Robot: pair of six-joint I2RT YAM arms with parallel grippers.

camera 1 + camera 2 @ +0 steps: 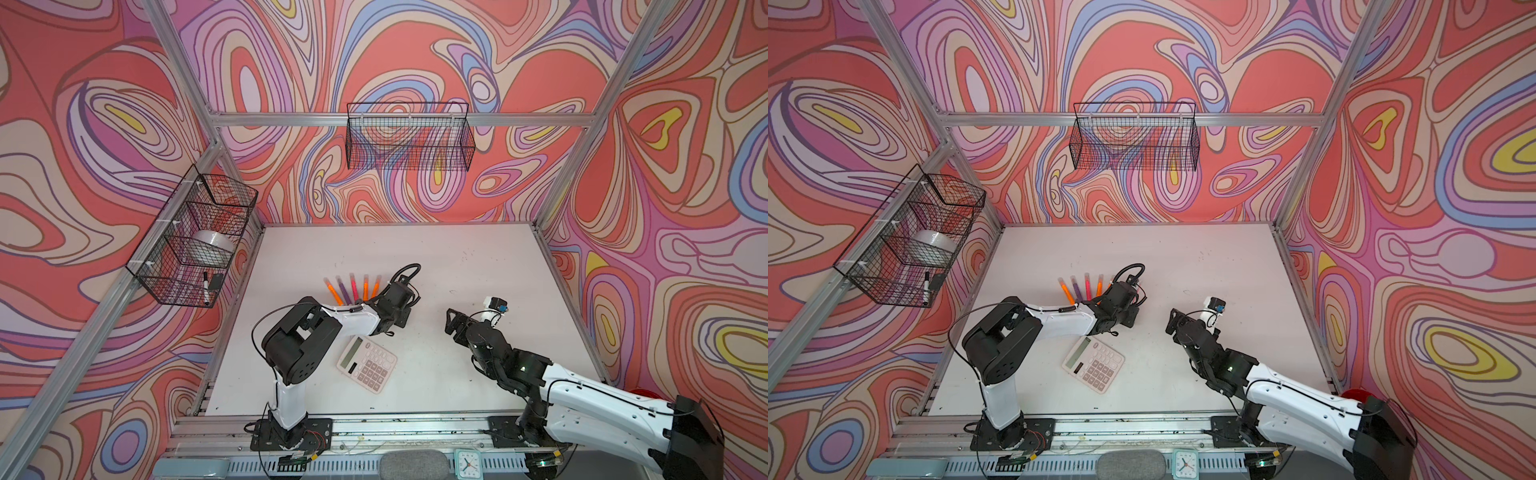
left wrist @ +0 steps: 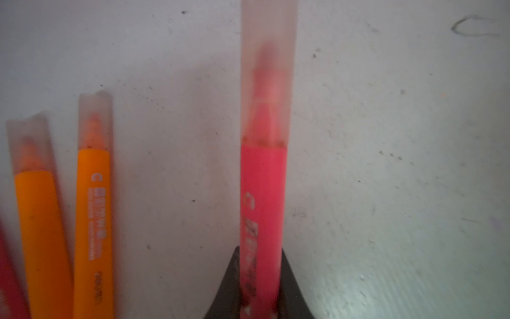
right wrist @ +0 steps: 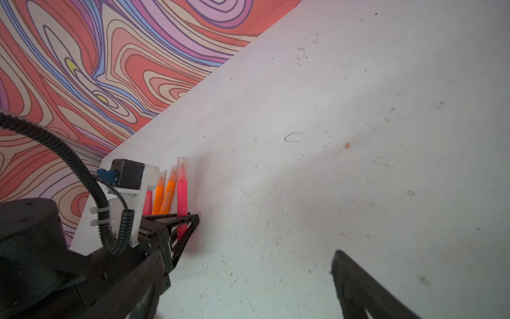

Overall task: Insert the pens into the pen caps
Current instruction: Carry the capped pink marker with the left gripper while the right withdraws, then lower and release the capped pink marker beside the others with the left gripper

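- Left claw (image 2: 259, 256) is seen clamped on capped pink pen (image 2: 263, 193), at mid-desk beside orange pens (image 2: 92, 207).
- Right claw (image 1: 452, 322) is held wide, empty.
- Capping judged done; release and clear retreat needed next.

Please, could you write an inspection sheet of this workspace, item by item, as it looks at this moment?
Surface: white table, scuffed, small marks.
Job's things: five capped pens fanned on table; sixth, pink pen, capped, in left gripper.
Clutter: calculator lying flat on table.
Grippers: left gripper shut on pink pen; right gripper open, empty.
Cables: black corrugated cable loops above left gripper.
Surroundings: side basket holds tape roll and marker; nothing seen in back basket.
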